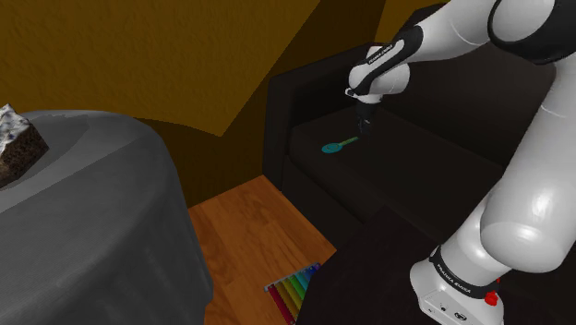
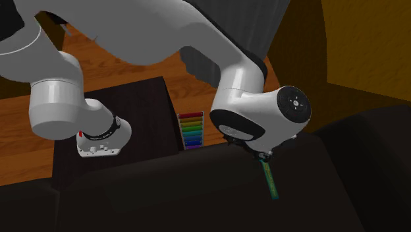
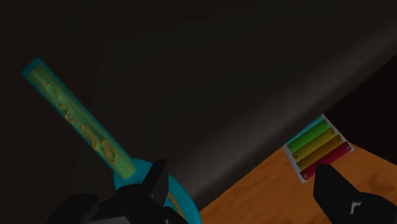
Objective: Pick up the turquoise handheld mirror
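Two black fingers of the gripper (image 3: 242, 173) stand wide apart, nothing between them. Turquoise handheld mirror (image 3: 83, 124) lies flat on the dark sofa seat (image 1: 406, 171), one rounded end just beside one finger, its long narrow part running away. Judged: light, rigid, slick, glass fragile; pinch across the narrow part. Rainbow xylophone (image 3: 317, 147) lies on the floor beyond.

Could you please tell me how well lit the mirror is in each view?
Shoulder view: dim, but the turquoise mirror stands out on the dark sofa. Second exterior view: dim; its handle shows beneath the arm. Wrist view: the mirror shows clearly against the near-black seat; the floor is brighter.
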